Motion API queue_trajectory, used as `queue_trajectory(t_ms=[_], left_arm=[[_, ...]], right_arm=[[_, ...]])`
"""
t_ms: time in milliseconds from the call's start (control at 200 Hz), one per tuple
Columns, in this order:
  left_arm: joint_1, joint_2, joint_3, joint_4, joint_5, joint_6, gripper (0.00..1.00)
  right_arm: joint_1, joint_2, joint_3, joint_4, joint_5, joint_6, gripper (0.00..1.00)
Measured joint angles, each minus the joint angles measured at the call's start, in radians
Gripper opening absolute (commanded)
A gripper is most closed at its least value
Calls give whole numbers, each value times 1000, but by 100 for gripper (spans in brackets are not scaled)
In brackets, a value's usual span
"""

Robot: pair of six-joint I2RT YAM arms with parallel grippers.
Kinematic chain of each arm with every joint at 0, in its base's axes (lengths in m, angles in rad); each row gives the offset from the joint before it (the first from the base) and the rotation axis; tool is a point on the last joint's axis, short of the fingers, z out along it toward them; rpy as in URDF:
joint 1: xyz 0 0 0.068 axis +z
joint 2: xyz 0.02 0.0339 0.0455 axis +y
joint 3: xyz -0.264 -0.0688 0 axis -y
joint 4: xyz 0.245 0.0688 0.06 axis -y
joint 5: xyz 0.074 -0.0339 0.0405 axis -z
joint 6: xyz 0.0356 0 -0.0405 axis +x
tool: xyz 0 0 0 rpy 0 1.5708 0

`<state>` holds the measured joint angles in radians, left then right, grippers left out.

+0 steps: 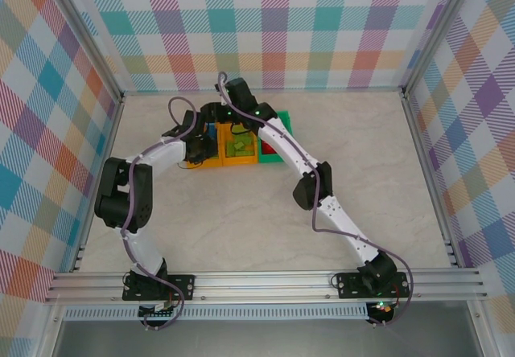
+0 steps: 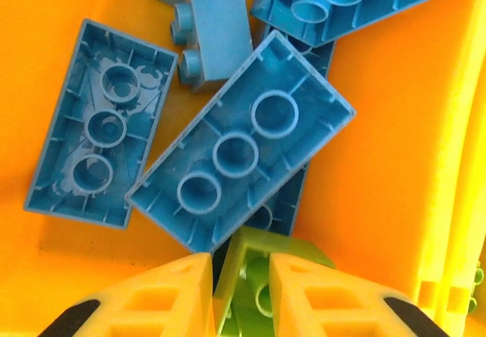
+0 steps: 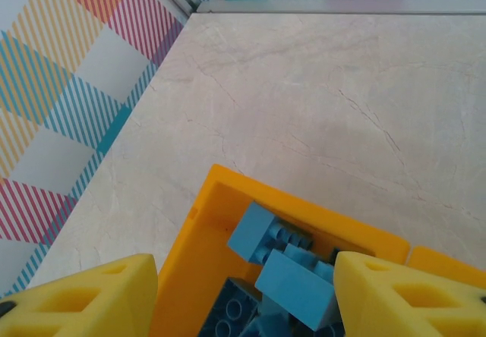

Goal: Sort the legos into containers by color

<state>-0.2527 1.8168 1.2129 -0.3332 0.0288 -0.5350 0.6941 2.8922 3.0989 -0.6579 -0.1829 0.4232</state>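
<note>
Left hand closes in on a lime lego, hollow side up, low inside the left orange bin. Blue legos lie there underside up, the biggest with its long axis diagonal. Right hand hangs above the same bin, fingers spread, empty.

**You Are Working Inside a Robot Test Cell**

You are operating in a staged lab enclosure, not a home or a shop. Ahead of your right gripper, a pale marble-look tabletop is running out to a bare aluminium rail. Plaid-printed panels are standing beyond that rail and off to the gripper's left, walling the table in. Well behind the gripper, the arm bases are sitting bolted to a slotted metal beam, and loose cables are looping along the arms.
</note>
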Motion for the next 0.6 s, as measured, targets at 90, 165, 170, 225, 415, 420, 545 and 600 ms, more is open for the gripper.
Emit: queue_trajectory(t_ms=[90,165,170,225,415,420,545,600], left_arm=[[0,-6,-5,-2,32,5,31],[0,-6,-5,-4,40,8,32],[0,-6,-5,-4,41,8,32],[0,-5,-3,-8,40,10,32],[0,16,32,-38,22,35,30],[0,17,33,-39,22,34,29],[0,36,50,-42,19,48,18],[0,39,51,-38,15,51,13]], right_arm=[[0,-53,0,-100,13,-34,70],[0,-122,0,-198,17,-70,72],[0,-124,0,-202,18,-72,72],[0,-191,0,-275,17,-96,72],[0,-376,23,-464,-14,-144,75],[1,-378,23,-467,-14,-144,75],[6,-414,33,-535,-31,-153,78],[9,-413,32,-560,-31,-153,79]])
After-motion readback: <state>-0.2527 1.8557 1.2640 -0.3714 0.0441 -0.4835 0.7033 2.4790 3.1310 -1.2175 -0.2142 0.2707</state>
